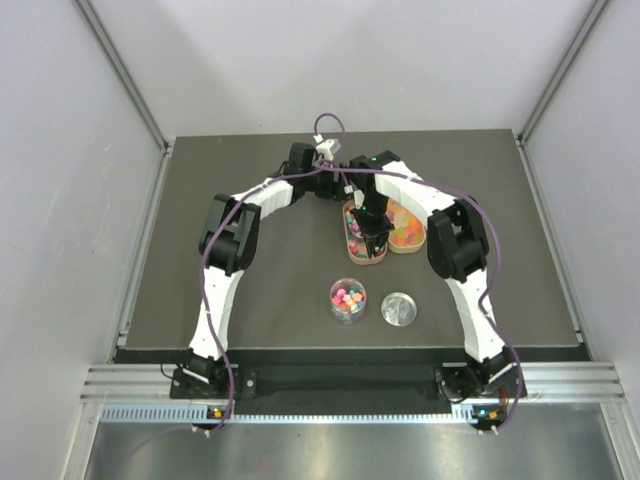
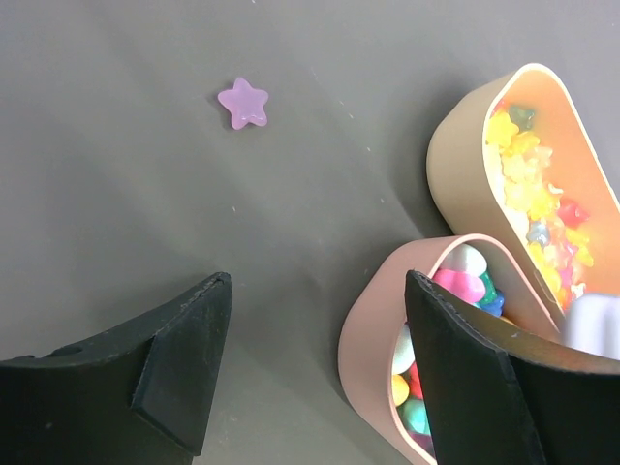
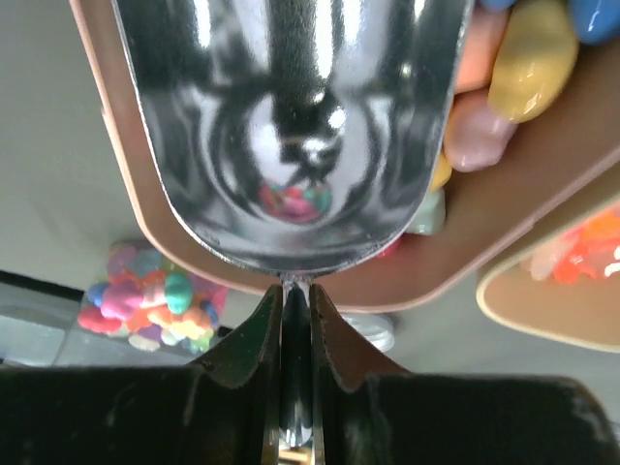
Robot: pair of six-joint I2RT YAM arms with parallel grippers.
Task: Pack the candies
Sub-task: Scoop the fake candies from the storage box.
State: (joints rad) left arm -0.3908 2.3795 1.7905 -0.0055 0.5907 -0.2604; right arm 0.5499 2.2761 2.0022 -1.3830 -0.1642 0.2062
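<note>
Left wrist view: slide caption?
Open left gripper near a stray purple star candy, beside the pink tray and beige tray.

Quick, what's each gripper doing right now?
Left gripper: open, holding nothing.
Right gripper: shut on the scoop by its handle.

The top external camera is looking steeply down from above and behind the arm bases, taking in the whole table (image 1: 250,290) from afar. The left wrist camera is hovering near the far edge, facing down past the left gripper (image 2: 315,329) at the ends of the pink tray (image 2: 373,329) and the tan tray (image 2: 450,145). The right wrist camera is peering along the metal scoop (image 3: 291,126) into the pink tray at very close range. All three views are sharing both trays.
</note>
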